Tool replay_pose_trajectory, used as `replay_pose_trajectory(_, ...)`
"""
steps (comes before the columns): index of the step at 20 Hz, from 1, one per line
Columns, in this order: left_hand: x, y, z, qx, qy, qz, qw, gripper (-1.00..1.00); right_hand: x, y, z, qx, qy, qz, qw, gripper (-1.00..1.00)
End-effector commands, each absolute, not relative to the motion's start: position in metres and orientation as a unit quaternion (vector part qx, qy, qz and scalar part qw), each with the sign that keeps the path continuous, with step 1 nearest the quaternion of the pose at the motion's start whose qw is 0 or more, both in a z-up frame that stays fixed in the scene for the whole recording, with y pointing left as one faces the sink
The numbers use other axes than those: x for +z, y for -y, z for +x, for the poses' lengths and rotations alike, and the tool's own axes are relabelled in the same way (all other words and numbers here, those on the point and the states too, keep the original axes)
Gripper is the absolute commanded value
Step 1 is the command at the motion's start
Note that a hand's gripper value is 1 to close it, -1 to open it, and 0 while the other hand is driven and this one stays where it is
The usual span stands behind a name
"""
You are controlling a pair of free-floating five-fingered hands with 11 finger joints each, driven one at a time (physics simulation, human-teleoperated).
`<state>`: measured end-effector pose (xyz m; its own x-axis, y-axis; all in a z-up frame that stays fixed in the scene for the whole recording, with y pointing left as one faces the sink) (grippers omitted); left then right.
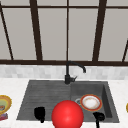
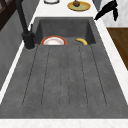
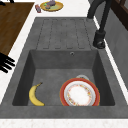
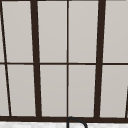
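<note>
Plate (image 1: 91, 102) in sink basin, right hand (image 1: 98, 117) nearby, fingers relaxed, empty

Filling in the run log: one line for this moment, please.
left hand: idle at sink front | right hand: near basin, holds nothing | basin: banana, plate | red ball: in front

The ribbed drainboard (image 2: 65, 75) is lying bare, giving open room from the front edge across to the black faucet (image 1: 68, 75), which is standing at the back rim with its spout arching over the basin (image 3: 45, 65). Inside the basin, a red-rimmed plate (image 3: 80, 93) is taking up the faucet side and a banana (image 3: 35, 95) is lying along the opposite wall, leaving a bare strip of floor between them. A big red ball (image 1: 67, 114) is blocking the front edge between the left hand (image 1: 40, 113) and the right hand (image 1: 98, 116).
</note>
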<state>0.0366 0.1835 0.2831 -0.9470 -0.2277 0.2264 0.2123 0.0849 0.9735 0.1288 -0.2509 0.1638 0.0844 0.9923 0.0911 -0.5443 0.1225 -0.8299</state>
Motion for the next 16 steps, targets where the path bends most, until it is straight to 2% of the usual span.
replay_pose_trajectory(1,0.285,-0.184,0.037,-0.673,0.719,0.019,0.175,-1.0,0.164,0.251,0.129,0.58,0.349,-0.321,0.663,0.0)
replay_pose_trajectory(9,0.297,-0.201,0.036,-0.672,0.719,-0.009,0.175,-1.0,0.164,0.251,0.129,0.577,0.354,-0.327,0.659,0.0)
replay_pose_trajectory(16,0.307,-0.235,0.033,-0.672,0.71,-0.01,0.21,-1.0,0.164,0.251,0.129,0.575,0.355,-0.328,0.66,0.0)
